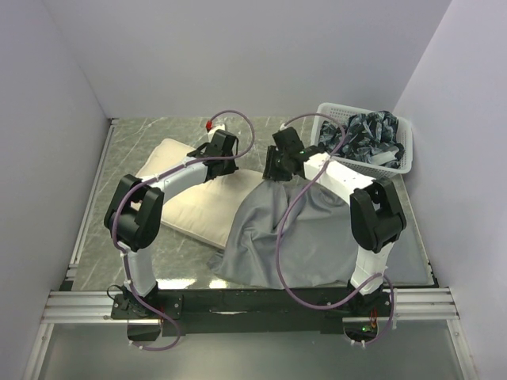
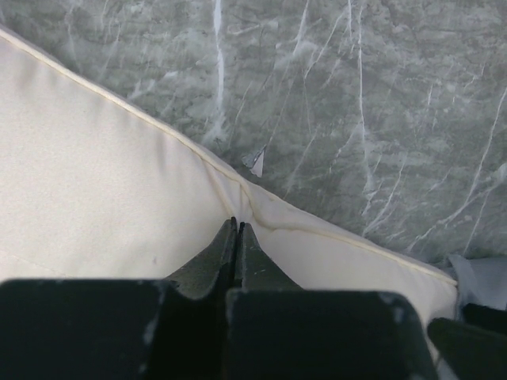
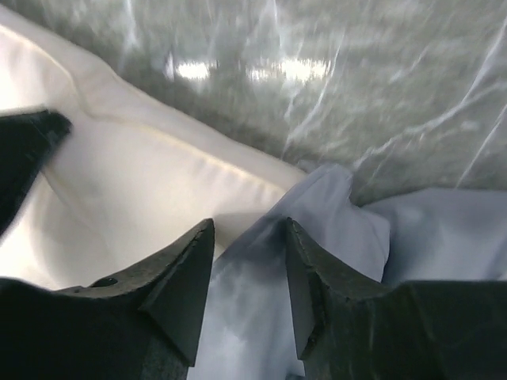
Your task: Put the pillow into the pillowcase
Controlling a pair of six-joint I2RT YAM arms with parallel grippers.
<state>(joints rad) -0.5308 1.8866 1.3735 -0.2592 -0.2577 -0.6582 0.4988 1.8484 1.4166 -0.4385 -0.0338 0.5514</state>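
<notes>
**Top external view**
- 1 table [image 1: 158, 131], grey marble pattern, walled in white on 3 sides.
- 1 pillow [image 1: 186, 207], cream, lying flat on the left half of the table. Its right end is covered by the pillowcase.
- 1 pillowcase [image 1: 305, 233], plain grey, crumpled, spread over the centre and right of the table towards the near edge.
- 1 left gripper [image 1: 224, 168], down at the far edge of the pillow.
- 1 right gripper [image 1: 276, 172], down where the pillowcase meets the pillow, just beside the left gripper.
- 1 white basket [image 1: 404, 162], at the far right corner, holding a dark patterned cloth [image 1: 368, 134].

**Left wrist view**
- The left gripper [image 2: 236, 228] has its jaws pressed together, with only a thin line between them. The tips are on the pillow [image 2: 95, 198] just inside its seam, and the fabric puckers there, so we record it as pinching the pillow.
- The table [image 2: 356, 103] lies beyond the seam.
- 1 corner of the pillowcase [image 2: 479, 277] shows at the lower right, beside the pillow's end.

**Right wrist view** (blurred)
- The right gripper [image 3: 248, 229] has its jaws standing apart, with a fold of the pillowcase [image 3: 428, 237] lying in the gap.
- The pillow [image 3: 135, 182] sits to the left, touching the grey fabric.
- The table [image 3: 317, 71] is beyond both.
</notes>
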